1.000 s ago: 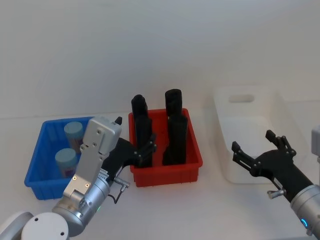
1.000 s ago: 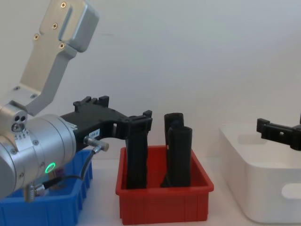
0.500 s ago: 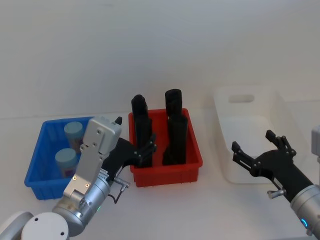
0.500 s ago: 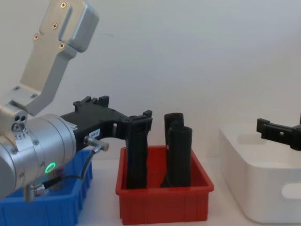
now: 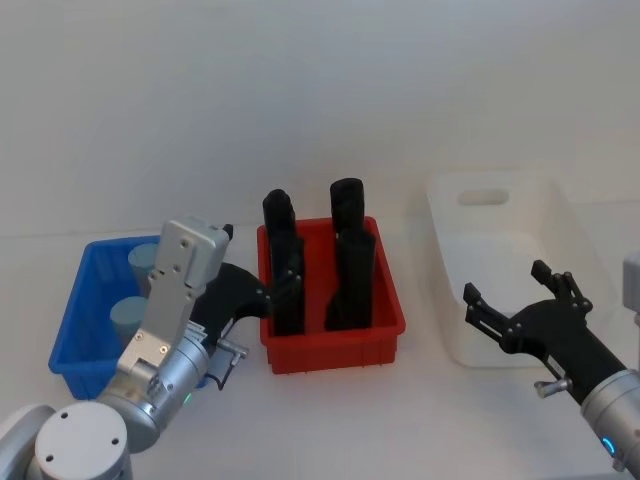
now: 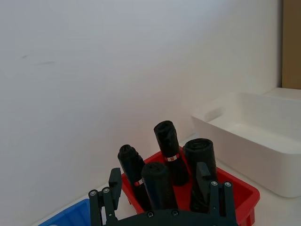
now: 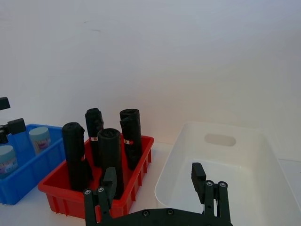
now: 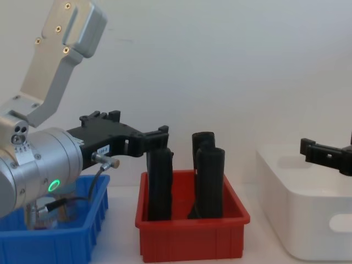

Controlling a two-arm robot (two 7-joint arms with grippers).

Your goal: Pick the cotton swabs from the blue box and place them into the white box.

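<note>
Two cotton swabs jars (image 5: 128, 318) with pale lids stand in the blue box (image 5: 75, 330) at the left, and they also show in the right wrist view (image 7: 39, 138). The farther jar (image 5: 143, 262) is partly hidden behind my left arm. My left gripper (image 5: 280, 290) is open and empty, hovering at the near left corner of the red bin, just right of the blue box. The white box (image 5: 500, 260) sits at the right. Over its near edge my right gripper (image 5: 508, 285) hangs open, holding nothing.
A red bin (image 5: 335, 345) with several tall black rolls (image 5: 350, 240) stands between the blue box and the white box. The black rolls rise above the bin's rim, close to my left gripper's fingers. A plain white wall lies behind.
My left arm has shifted left, drawing its gripper back from the red bin toward the blue box. The right arm has not moved.
</note>
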